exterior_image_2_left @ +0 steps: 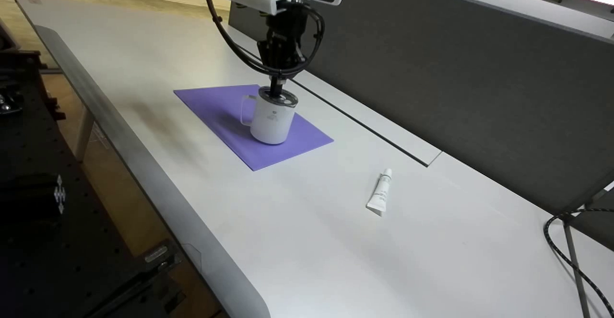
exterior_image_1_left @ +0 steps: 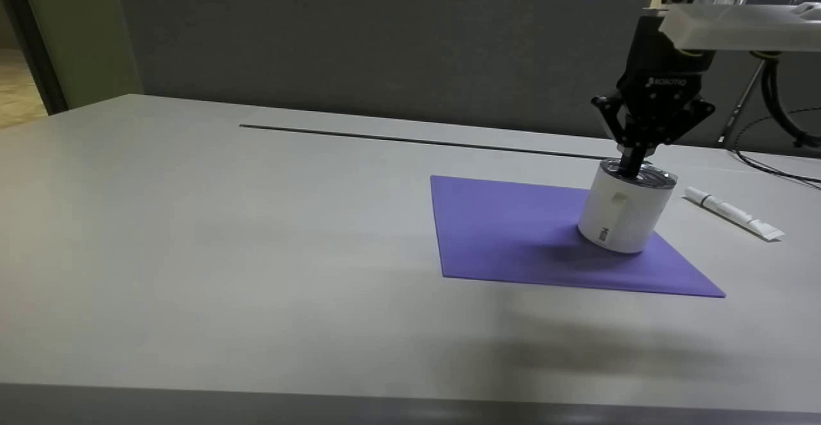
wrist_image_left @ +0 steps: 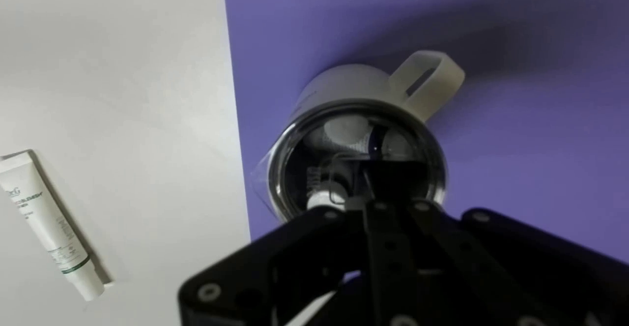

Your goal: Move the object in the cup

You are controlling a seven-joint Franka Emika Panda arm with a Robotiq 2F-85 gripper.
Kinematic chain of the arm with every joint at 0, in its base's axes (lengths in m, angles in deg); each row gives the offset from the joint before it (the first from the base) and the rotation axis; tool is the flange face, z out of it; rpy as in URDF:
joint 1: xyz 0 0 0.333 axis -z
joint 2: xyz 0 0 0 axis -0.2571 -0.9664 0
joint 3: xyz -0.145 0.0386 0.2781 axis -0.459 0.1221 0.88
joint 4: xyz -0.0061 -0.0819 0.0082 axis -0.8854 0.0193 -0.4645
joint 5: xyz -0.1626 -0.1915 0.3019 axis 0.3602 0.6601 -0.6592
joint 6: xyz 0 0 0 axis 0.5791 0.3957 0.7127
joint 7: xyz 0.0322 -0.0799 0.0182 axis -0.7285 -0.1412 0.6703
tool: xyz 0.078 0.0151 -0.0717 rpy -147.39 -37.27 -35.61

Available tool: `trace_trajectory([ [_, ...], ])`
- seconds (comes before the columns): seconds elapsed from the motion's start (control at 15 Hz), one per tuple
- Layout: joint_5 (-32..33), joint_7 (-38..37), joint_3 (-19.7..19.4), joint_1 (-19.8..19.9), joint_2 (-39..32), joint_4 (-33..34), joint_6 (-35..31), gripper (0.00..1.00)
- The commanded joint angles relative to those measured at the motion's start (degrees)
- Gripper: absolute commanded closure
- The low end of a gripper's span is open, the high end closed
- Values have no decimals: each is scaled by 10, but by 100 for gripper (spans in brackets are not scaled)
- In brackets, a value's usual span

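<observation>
Operator: Where is the cup (exterior_image_1_left: 625,213)?

Technician: Standing on the purple mat (exterior_image_1_left: 494,233), at right in an exterior view; level support presumably keeps it steady.

Operator: And the gripper (exterior_image_1_left: 632,172)?

Technician: Pressed together, pointing down into the open cup, mid-frame in the wrist view; any pinched part is hidden. Central placement should limit tipping. Contents cannot be told from reflections.

The fingers (wrist_image_left: 397,181) hide part of the cup (wrist_image_left: 350,82) in the wrist view, which crops the purple mat (wrist_image_left: 516,173).
</observation>
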Motion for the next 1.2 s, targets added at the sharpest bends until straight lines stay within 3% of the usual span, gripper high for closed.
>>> trace_trajectory([
  [0.0,-17,6,-2,-2,-8,2,-16,100],
  [0.33,0,-2,-12,-10,-25,15,5,100],
  [0.87,130,-56,-56,-56,-47,37,36,100],
  [1.13,160,-68,-62,-63,-47,38,44,100],
])
